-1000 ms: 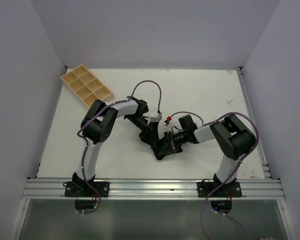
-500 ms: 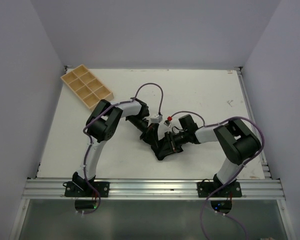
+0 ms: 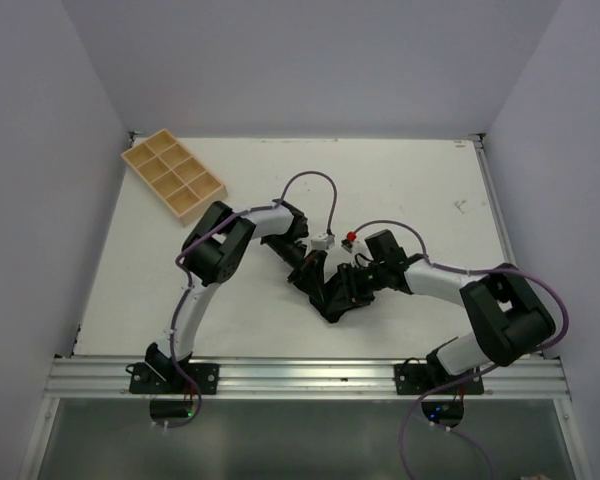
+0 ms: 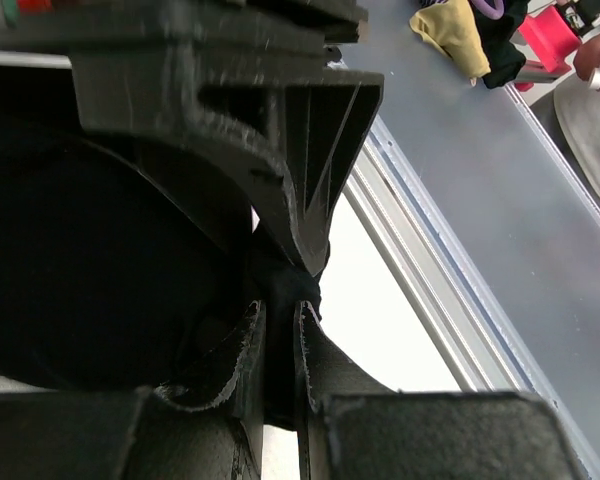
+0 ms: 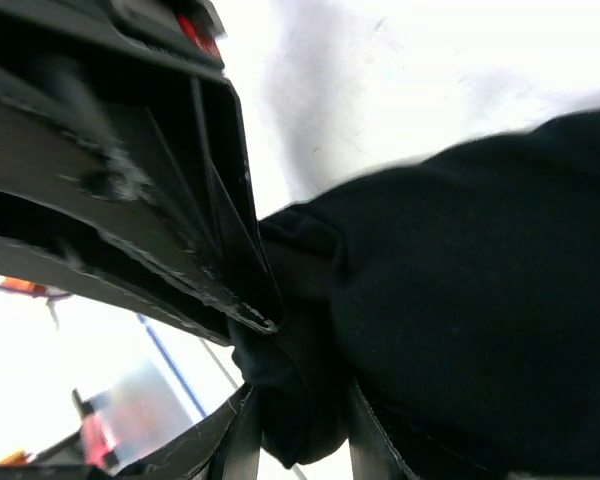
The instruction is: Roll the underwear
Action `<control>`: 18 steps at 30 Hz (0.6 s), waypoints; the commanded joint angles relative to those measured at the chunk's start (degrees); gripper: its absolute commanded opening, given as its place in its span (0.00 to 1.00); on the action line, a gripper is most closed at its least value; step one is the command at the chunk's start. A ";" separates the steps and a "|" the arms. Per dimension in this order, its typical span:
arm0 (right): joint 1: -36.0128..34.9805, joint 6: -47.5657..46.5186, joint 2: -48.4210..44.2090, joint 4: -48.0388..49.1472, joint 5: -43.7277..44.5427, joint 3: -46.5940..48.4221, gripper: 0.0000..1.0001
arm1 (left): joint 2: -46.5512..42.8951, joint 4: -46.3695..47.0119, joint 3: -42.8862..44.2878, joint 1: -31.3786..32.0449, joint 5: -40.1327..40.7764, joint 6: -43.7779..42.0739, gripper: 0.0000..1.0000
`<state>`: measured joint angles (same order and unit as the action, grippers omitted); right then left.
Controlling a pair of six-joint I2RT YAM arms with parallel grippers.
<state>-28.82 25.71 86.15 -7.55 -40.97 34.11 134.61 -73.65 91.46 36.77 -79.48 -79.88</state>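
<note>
The underwear [image 3: 332, 300] is a crumpled black bundle on the white table [image 3: 410, 190], between the two arms near the table's middle. My left gripper [image 3: 314, 272] comes in from the upper left, and its narrow jaws are shut on a thin black fold [image 4: 285, 290]. My right gripper [image 3: 349, 287] comes in from the right. A thick bunch of the fabric [image 5: 300, 400] fills the space between its fingers [image 5: 244, 440], and the rest of the cloth [image 5: 480, 280] spreads to the right. The two grippers stand almost tip to tip, hiding much of the garment from above.
A wooden compartment tray [image 3: 173, 175] lies at the back left corner. The aluminium rail [image 3: 300, 378] runs along the near edge. Purple cables [image 3: 310, 185] loop above both wrists. Walls close in the table's left, back and right sides.
The left gripper has closed on the fabric. Both wrists and the bundle have shifted slightly right. The right arm's elbow has swung out to the right and lower, and its jaws have widened a little.
</note>
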 commanded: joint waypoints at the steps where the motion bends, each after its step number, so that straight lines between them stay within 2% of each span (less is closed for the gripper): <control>1: 0.78 0.83 -4.05 0.17 10.64 0.26 0.41 | 2.15 -1.76 1.17 1.98 2.31 0.60 0.04; 10: 0.43 3.91 -7.04 0.96 13.28 -0.79 0.40 | 2.94 -1.68 2.85 3.04 2.58 1.65 0.04; 18: -0.97 1.71 -15.48 -8.43 21.97 3.50 0.44 | 2.86 -1.15 2.76 3.30 3.10 2.88 0.04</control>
<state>-29.02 28.62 74.15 -13.34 -26.50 33.87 136.09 -74.28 93.76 38.72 -79.26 -77.10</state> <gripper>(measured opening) 0.432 0.156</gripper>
